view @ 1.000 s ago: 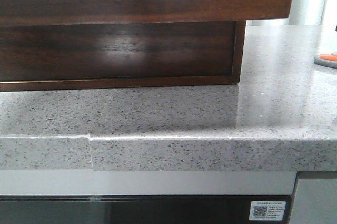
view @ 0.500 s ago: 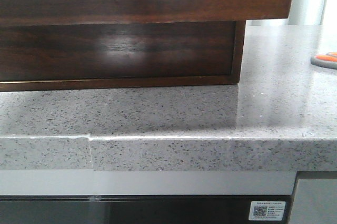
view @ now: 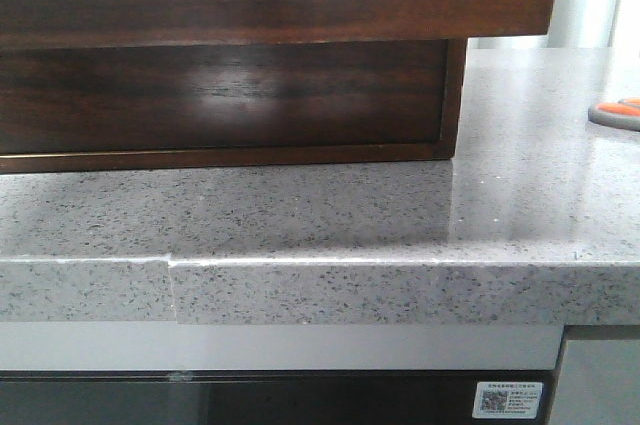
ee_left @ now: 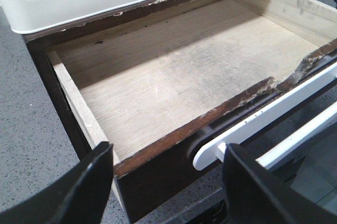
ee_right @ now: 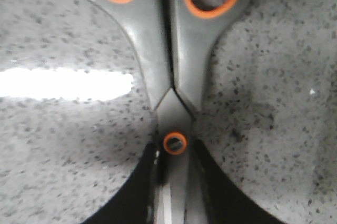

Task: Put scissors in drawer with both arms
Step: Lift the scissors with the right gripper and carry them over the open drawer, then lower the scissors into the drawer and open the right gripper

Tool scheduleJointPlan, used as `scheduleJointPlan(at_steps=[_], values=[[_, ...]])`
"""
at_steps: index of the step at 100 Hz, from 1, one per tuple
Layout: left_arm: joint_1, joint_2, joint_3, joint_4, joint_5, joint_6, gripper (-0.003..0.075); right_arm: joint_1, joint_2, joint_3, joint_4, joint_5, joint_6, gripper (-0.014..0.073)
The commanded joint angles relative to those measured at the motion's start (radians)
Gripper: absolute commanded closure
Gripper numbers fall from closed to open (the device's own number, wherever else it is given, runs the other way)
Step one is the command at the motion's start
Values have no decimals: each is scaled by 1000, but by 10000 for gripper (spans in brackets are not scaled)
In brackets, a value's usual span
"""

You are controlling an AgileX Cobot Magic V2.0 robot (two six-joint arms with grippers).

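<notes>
scissors lying at the table's right edge, right fingers clamping the blades just past the pivot, drawer sitting pulled out, left fingers spread wide, gripping nothing

A speckled grey stone bench fills the front view, its thick front edge showing a vertical seam left of centre. A bright patch of light glares off its glossy surface toward the right edge. Below the front edge runs a pale strip, then a dark panel bearing a small white QR sticker near the right corner.
</notes>
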Motion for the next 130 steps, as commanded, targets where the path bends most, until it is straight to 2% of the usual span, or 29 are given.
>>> scheduleJointPlan(at_steps=[1, 28, 47, 66, 90, 104, 130], values=[[-9, 15, -31, -30, -79, -3, 293, -3, -98, -24, 5, -19, -20, 656], [-9, 15, -31, -30, -79, -3, 293, 1, -300, -123, 21, -18, -89, 656], [-9, 15, -31, -30, -79, -3, 293, 48, -406, -252, 196, -18, -263, 656], [-9, 15, -31, -30, -79, -3, 293, 221, -432, -361, 328, -36, -483, 656], [-9, 15, -31, -30, -79, -3, 293, 514, -416, -379, 332, -134, -768, 656], [-9, 15, -31, -30, -79, -3, 293, 619, -365, -379, 332, -139, -819, 656], [-9, 15, -31, -28, -79, -3, 293, 716, -249, -379, 332, -101, -909, 656]])
